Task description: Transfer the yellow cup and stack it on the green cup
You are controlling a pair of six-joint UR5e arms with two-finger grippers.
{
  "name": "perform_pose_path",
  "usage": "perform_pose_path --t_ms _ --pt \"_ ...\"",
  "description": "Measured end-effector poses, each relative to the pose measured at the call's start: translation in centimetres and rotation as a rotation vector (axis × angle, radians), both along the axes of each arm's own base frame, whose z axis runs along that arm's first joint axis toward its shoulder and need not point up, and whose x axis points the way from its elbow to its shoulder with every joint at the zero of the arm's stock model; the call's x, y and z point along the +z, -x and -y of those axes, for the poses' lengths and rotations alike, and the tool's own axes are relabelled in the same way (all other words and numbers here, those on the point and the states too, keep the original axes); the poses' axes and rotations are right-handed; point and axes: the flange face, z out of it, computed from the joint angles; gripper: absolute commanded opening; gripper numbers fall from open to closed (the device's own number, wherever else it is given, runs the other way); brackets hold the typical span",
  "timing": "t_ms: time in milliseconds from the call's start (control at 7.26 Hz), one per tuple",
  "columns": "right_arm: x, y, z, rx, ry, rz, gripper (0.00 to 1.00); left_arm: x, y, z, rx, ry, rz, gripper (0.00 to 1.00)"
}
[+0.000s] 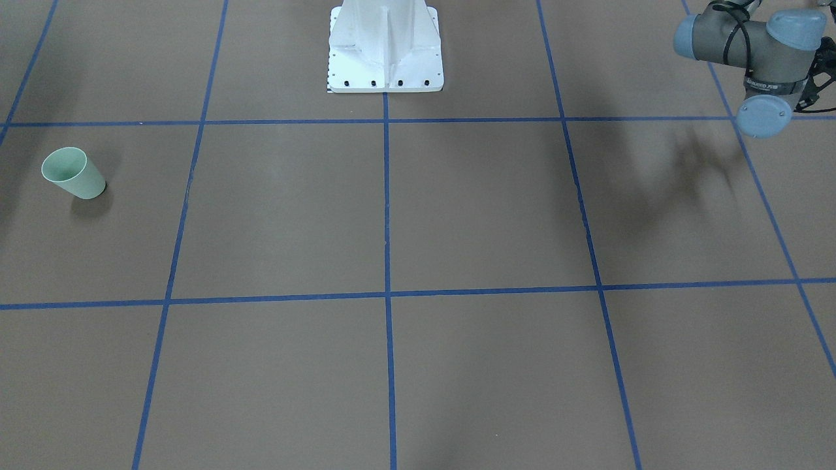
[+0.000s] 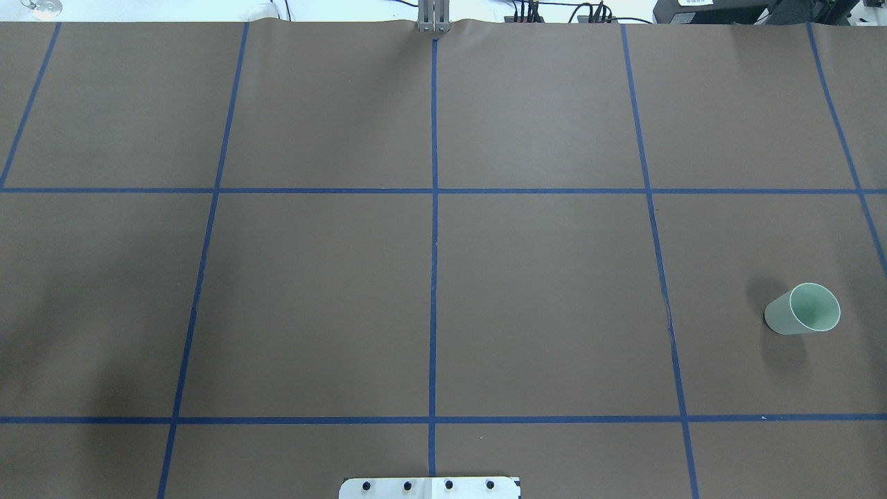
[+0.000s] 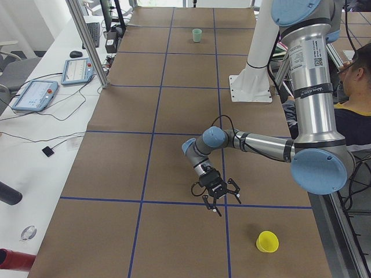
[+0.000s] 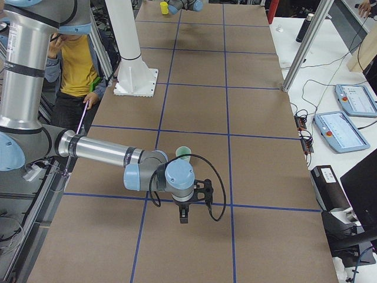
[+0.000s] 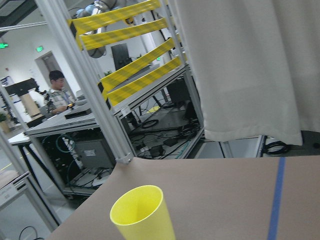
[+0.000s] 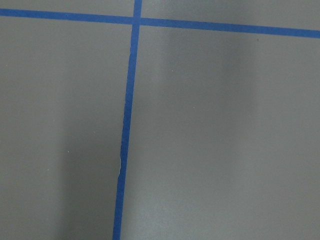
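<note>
The yellow cup (image 3: 267, 241) stands upright near the table's corner on my left side. It also shows in the exterior right view (image 4: 164, 7) and low in the left wrist view (image 5: 142, 215). The green cup (image 1: 73, 173) stands upright on my right side, also in the overhead view (image 2: 802, 310). My left gripper (image 3: 219, 204) hangs above the table a short way from the yellow cup, apart from it. My right gripper (image 4: 187, 215) hangs close to the green cup (image 4: 183, 152), apart from it. Both grippers are open.
The white robot pedestal (image 1: 385, 49) stands at the table's middle rear. Blue tape lines (image 2: 434, 277) grid the brown table. A seated person (image 3: 353, 87) is behind the robot. Tablets (image 3: 35, 95) and cables lie on the side bench beyond the table's far edge.
</note>
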Motion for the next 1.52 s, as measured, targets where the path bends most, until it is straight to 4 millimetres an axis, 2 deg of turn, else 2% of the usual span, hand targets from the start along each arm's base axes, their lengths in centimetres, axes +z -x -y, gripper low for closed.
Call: perform_pose_path --t_ms 413,827,964,1516 --pt "-0.2 0.0 0.1 -0.001 -0.010 0.003 1.00 5.3 0.3 -1.8 -0.116 0.068 0.039 1.00" --pt "-0.4 0.1 0.1 -0.002 -0.015 0.007 1.00 11.1 2.4 -4.0 -0.155 0.085 0.086 1.00" --pt "-0.4 0.1 0.1 -0.002 -0.016 0.010 1.00 12.2 2.8 -4.6 -0.178 0.095 0.103 1.00" --pt "-0.5 0.1 0.1 -0.003 -0.018 0.013 1.00 14.1 3.4 -6.2 -0.263 0.162 0.149 1.00"
